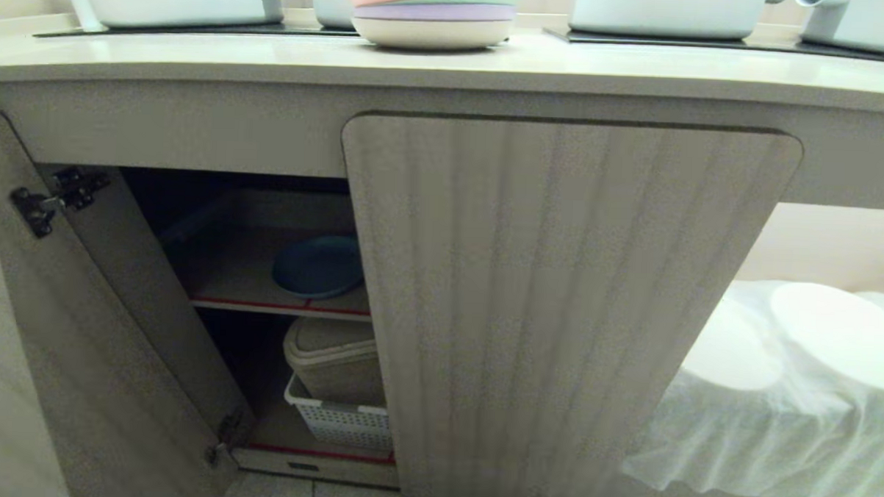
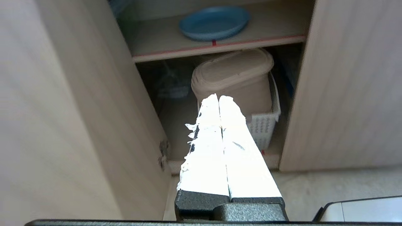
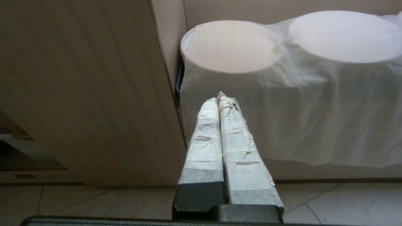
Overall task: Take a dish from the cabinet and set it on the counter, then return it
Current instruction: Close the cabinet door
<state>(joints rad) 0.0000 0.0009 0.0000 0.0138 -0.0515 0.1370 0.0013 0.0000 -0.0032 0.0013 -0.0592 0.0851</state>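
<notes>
One blue dish (image 1: pixel 316 265) lay on the cabinet's single red-edged shelf (image 1: pixel 282 306) at centre left. One stack of four pastel plates (image 1: pixel 434 16) sat on the counter (image 1: pixel 448 63) at top centre. There were two ribbed doors (image 1: pixel 557 311), one lidded beige bin (image 1: pixel 333 359), one white basket (image 1: pixel 340 424) and two end effectors (image 2: pixel 218 96), one per wrist view (image 3: pixel 221 95).

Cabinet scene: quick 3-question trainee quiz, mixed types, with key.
1. True or false: the blue plate lies on the cabinet's upper inner shelf.
2. What stands in the white basket below the shelf? A) lidded beige bin B) kettle C) stack of cups
3. Fill in: the stack of pastel plates sits on the ____.

Key: 1 true. 2 A, the lidded beige bin. 3 counter.
</notes>
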